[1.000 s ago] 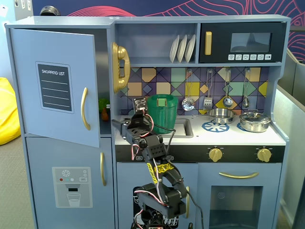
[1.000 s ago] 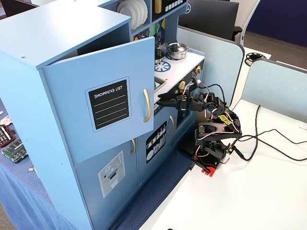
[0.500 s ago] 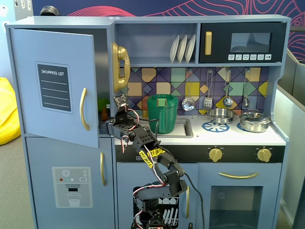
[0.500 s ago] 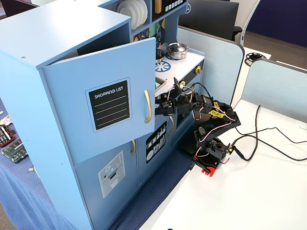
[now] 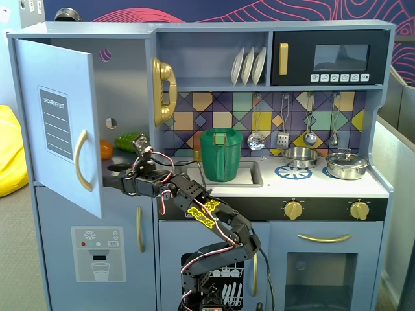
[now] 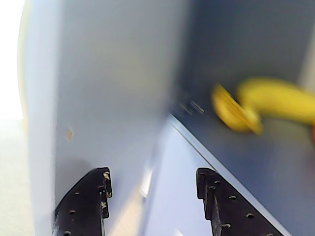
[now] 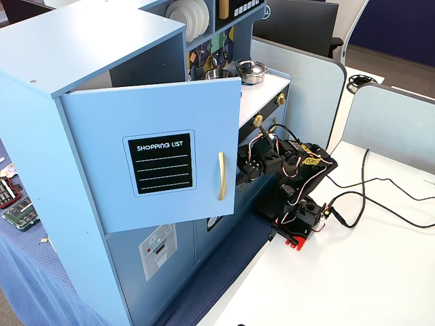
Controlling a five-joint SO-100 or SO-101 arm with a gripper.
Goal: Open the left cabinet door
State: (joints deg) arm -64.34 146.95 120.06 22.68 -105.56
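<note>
Black gripper (image 6: 152, 196) jaws stand apart with nothing between them, just behind the free edge of the left cabinet door (image 5: 59, 123), which hangs partly swung out from the upper left of the toy kitchen. Painted board like this should be stiff, light and slick, so pushing its inner face or hooking the gold handle (image 5: 80, 160) seems best. Inside the blurred compartment lies something yellow, perhaps a banana (image 6: 275, 101); the green jug (image 5: 220, 154) stands well clear.
</note>
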